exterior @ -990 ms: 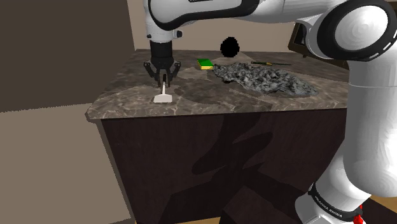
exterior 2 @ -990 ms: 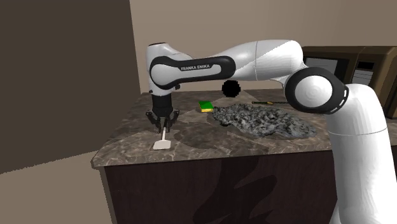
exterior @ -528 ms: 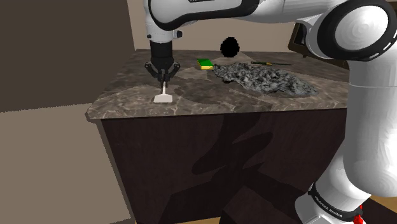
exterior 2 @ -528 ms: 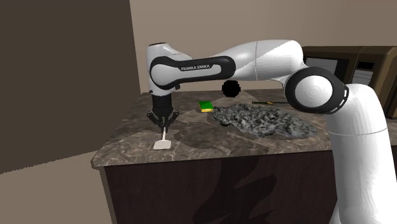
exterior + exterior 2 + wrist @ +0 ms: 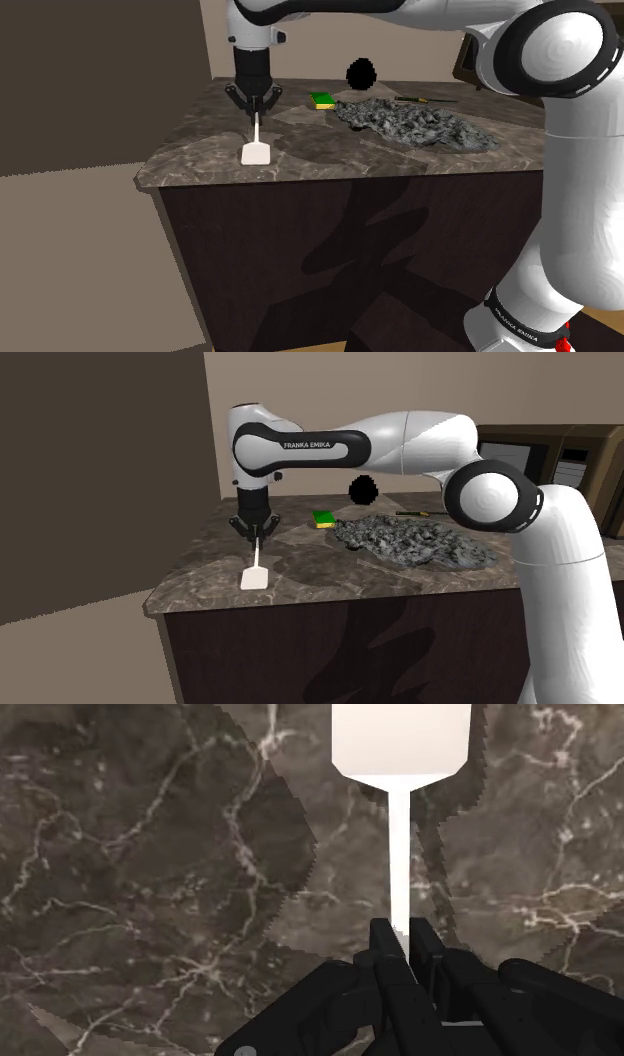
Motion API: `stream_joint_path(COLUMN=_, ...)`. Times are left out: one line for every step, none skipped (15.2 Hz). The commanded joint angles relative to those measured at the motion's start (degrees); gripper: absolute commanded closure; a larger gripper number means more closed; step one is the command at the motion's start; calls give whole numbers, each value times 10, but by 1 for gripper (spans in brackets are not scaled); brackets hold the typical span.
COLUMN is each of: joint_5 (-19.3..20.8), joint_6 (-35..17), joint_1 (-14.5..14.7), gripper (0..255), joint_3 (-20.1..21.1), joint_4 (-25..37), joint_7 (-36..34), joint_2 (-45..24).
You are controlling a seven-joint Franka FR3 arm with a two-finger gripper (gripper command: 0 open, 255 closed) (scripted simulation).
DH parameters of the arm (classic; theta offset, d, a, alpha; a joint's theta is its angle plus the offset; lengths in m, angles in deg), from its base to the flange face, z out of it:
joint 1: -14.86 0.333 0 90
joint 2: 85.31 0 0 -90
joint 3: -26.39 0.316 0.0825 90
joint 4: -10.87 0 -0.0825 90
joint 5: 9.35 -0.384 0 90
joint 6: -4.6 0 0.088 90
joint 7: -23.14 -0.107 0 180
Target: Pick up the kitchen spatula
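Note:
The spatula is plain white, with a thin handle and a flat square blade. My black gripper is shut on the top of its handle. The spatula leans blade down on the dark marble counter, near the counter's corner at the shoulder view's left. In the second exterior view my gripper holds the handle above the blade. In the wrist view the fingers clasp the handle of the spatula, and its blade lies beyond them on the marble.
A green and yellow sponge lies behind the gripper. A crumpled grey cloth covers the counter's middle. A black round object and a thin dark tool sit at the back. The counter edge is close to the spatula.
The fingers closed on the spatula's handle. The arm then rose, and the spatula has tilted up with it, its blade still resting on the counter.

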State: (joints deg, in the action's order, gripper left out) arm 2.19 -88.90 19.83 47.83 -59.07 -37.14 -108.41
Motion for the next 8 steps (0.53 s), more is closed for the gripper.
stream_joint_path(joint_5=2, joint_6=19, joint_1=3, gripper=255, joint_3=0, joint_4=24, joint_7=1, joint_2=-5)
stream_joint_path(joint_5=3, joint_6=28, joint_1=5, gripper=255, joint_3=0, joint_4=36, joint_7=1, joint_2=-9)
stream_joint_path(joint_5=4, joint_6=38, joint_1=8, gripper=255, joint_3=0, joint_4=50, joint_7=2, joint_2=-12)
stream_joint_path(joint_5=5, joint_6=48, joint_1=10, gripper=255, joint_3=0, joint_4=63, joint_7=3, joint_2=-16)
stream_joint_path(joint_5=7, joint_6=58, joint_1=12, gripper=255, joint_3=0, joint_4=78, joint_7=3, joint_2=-20)
stream_joint_path(joint_5=8, joint_6=69, joint_1=15, gripper=255, joint_3=-1, joint_4=93, joint_7=4, joint_2=-24)
stream_joint_path(joint_5=10, joint_6=80, joint_1=18, gripper=255, joint_3=-1, joint_4=109, joint_7=4, joint_2=-29)
stream_joint_path(joint_5=12, joint_6=91, joint_1=21, gripper=255, joint_3=-1, joint_4=126, joint_7=5, joint_2=-35)
